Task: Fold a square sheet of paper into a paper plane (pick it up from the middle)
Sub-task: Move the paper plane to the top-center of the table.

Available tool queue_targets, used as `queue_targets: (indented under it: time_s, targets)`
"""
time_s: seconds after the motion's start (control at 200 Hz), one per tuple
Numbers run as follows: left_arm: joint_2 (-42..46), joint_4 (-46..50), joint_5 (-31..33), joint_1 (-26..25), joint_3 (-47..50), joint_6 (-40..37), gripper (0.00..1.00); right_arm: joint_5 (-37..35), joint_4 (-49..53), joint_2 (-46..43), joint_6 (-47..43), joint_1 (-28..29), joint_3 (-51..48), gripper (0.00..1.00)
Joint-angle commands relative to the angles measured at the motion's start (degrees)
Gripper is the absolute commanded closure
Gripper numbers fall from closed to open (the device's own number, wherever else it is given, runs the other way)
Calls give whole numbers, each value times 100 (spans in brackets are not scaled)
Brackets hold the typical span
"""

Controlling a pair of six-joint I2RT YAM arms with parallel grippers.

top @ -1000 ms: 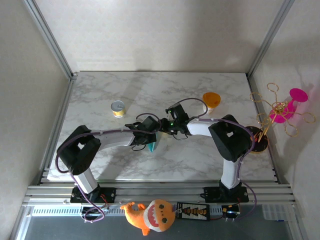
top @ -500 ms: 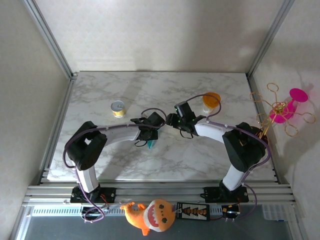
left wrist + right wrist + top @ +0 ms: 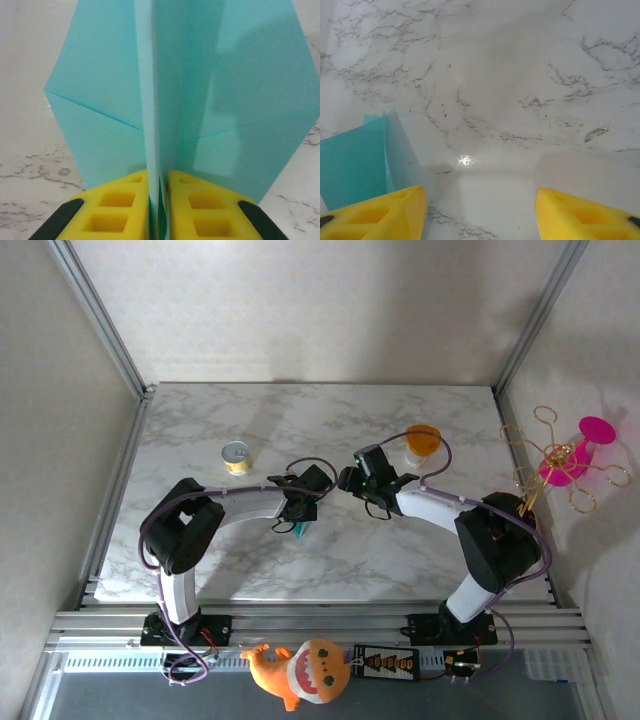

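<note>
Left gripper (image 3: 159,217) is clamped narrow on the paper plane (image 3: 225,100). In the left wrist view both yellow fingers (image 3: 117,207) press on the teal centre crease, which stands upright between them. A folded flap spreads to each side of the crease, each with a diagonal fold line, and the flaps run away from the camera over the marble bench (image 3: 400,410). From the top camera the plane is a small teal sliver just below the left gripper, near the middle of the bench, slightly left of centre and toward the near side. Can't tell whether its lower edge touches the bench. Right gripper (image 3: 477,200) is wide open and holds nothing; there is bare marble between its yellow fingers (image 3: 580,215). It sits just right of the left gripper, apart from it, and points down at the bench. In the right wrist view a corner of the teal paper shows at the lower left, just beside the left-hand finger; contact is unclear. Yellow can (image 3: 236,456) stands upright on the bench, left of both grippers and further back. Orange cup (image 3: 423,438) stands further back and right of the right gripper, apart from it. Pink and gold wire ornament (image 3: 565,458) is off the right edge of the bench. Orange plush toy (image 3: 300,668) lies on the frame rail between the arm bases.
</note>
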State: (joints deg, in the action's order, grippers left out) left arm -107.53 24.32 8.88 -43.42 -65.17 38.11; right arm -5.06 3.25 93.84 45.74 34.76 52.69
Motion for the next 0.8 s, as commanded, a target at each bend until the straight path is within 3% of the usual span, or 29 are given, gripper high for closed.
queue_targets:
  time_s: [0.0, 0.165, 0.3, 0.606, 0.796]
  targets:
    - [-102, 200, 13, -71, -160, -5, 86, -199, 27, -130, 51, -40, -92, 40]
    - [-80, 319, 348, -49, -313, -52, 94, -235, 27, -194, 61, -49, -105, 40]
    - [-105, 333, 593, 106, -581, -255, 96, -391, -14, -329, 25, -63, -209, 37]
    - [-998, 144, 621, 866, -1831, -787, 96, -329, -604, -696, -318, -110, -764, 14]
    - [-1692, 319, 491, 1055, -2670, -971, 93, -94, -795, -727, -408, -110, -892, 8]
